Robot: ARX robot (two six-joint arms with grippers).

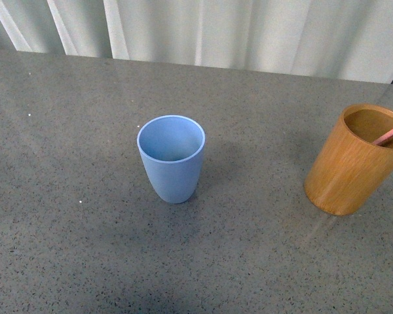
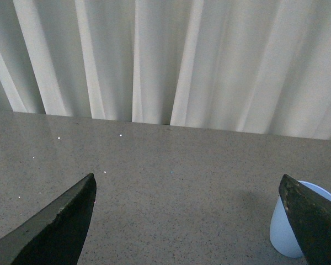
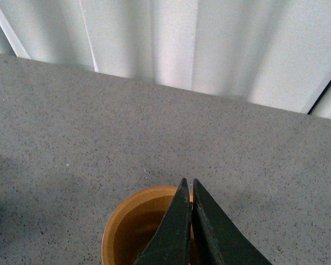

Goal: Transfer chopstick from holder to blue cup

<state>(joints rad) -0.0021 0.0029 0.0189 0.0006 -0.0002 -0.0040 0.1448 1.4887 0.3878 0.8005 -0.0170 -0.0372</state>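
Shows right gripper (image 3: 188, 183) pressed together over holder (image 1: 354, 160), left gripper (image 2: 186, 178) spread wide near cup (image 1: 171, 157). Cannot tell of any pinch on chopstick (image 1: 390, 135), leaning inside holder on rim. Risks losing it from a weak grip, or tipping holder by dragging against rim.

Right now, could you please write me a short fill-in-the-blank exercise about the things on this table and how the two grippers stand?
1. Leaning inside the holder is a pink ___.
2. The blue cup stands upright and holds ___.
3. The left gripper, holding no object, is ___.
4. The right gripper, above the holder, is ___.
Missing words: chopstick; nothing; open; shut.
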